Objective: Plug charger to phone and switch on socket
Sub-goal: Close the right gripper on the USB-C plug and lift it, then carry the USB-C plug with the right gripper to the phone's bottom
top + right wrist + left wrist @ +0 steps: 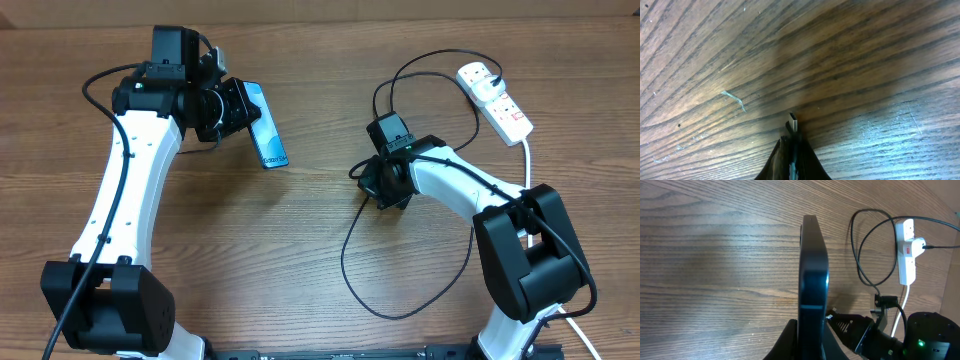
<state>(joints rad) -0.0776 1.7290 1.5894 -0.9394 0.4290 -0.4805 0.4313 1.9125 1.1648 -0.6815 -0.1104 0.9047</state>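
Black charger (793, 121), silver-tipped; phone (813, 270) edge-on, dark, slim.

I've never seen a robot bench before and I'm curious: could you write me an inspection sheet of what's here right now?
Surface: wooden table, one faint scratch.
Job's things: phone held up off the table; socket lying at the far right; charger tip not in the phone.
Clutter: nothing seen.
Hands: left hand shut on the phone; right hand shut on the charger tip.
Cables: black charger cable loops between the socket and the right hand; white lead leaves the socket.
Surroundings: nothing seen.
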